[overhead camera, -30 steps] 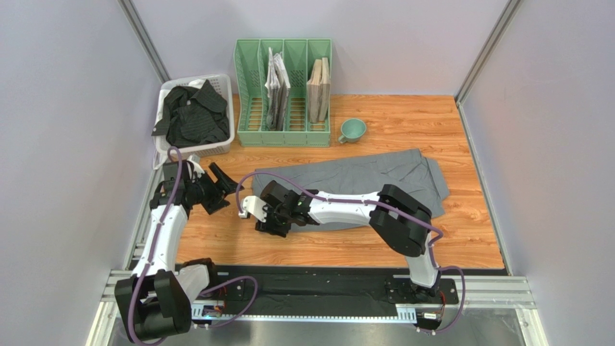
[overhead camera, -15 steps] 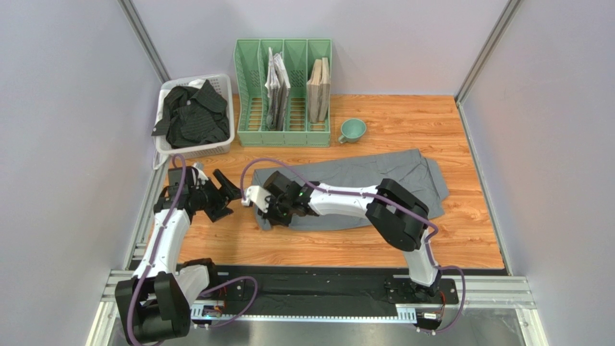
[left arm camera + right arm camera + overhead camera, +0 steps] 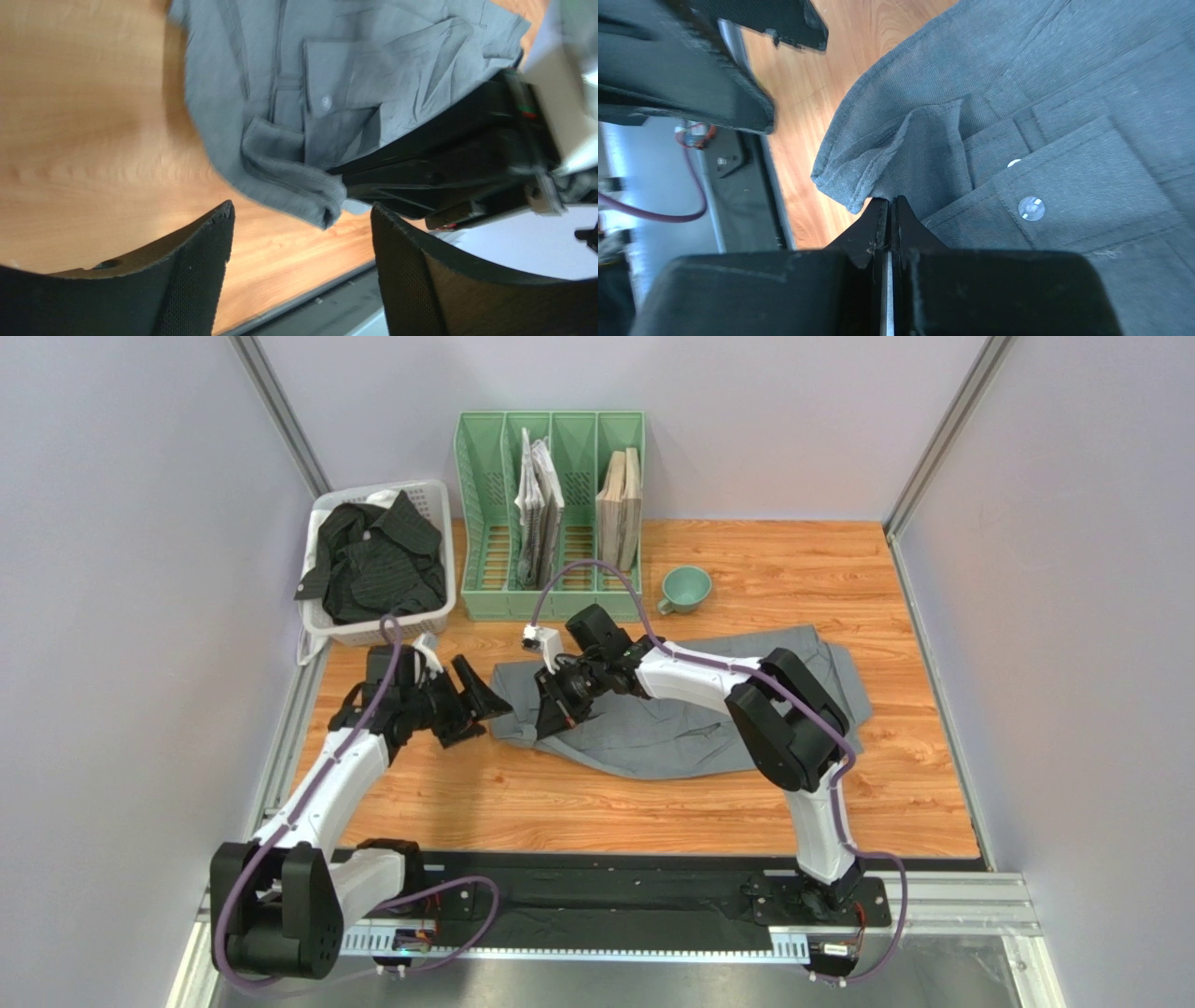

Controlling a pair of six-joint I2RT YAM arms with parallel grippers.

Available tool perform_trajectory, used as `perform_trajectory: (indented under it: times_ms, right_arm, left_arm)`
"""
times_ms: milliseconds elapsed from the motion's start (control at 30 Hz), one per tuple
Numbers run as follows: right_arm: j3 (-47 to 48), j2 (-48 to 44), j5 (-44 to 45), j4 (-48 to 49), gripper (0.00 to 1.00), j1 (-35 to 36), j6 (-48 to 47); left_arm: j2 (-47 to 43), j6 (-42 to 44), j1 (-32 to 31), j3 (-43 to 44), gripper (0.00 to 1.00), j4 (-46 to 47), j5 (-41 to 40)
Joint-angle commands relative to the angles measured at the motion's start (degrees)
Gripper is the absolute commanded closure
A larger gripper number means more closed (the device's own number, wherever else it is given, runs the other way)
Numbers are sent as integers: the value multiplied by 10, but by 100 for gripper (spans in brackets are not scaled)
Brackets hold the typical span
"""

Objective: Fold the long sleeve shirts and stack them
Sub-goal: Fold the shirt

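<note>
Tabletop (image 3: 898,756): grey shirt (image 3: 673,742) (in right fingers (image 3: 871,232))

The right arm reaches forward and across to its own left, elbow bent and wrist tipped down. The right hand (image 3: 889,204) is closed tight, its fingertips pressed together on a fold of the grey shirt (image 3: 1060,98). The left arm stretches out low from its base, forearm angled inward. The left hand (image 3: 302,213) sits just beside the right hand and faces it, fingers spread wide with nothing between them.
</note>
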Motion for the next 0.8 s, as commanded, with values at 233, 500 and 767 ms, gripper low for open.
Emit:
perform_trajectory:
  times_ms: [233, 500, 767]
  right_arm:
    - [0, 31, -106, 84, 100, -31, 123]
    - [-7, 36, -134, 94, 100, -34, 137]
    - [-15, 41, -159, 120, 100, -43, 168]
  left_arm:
    - [-79, 482, -154, 98, 47, -85, -205]
    - [-67, 606, -320, 122, 45, -71, -307]
    - [-18, 667, -489, 102, 33, -73, -403]
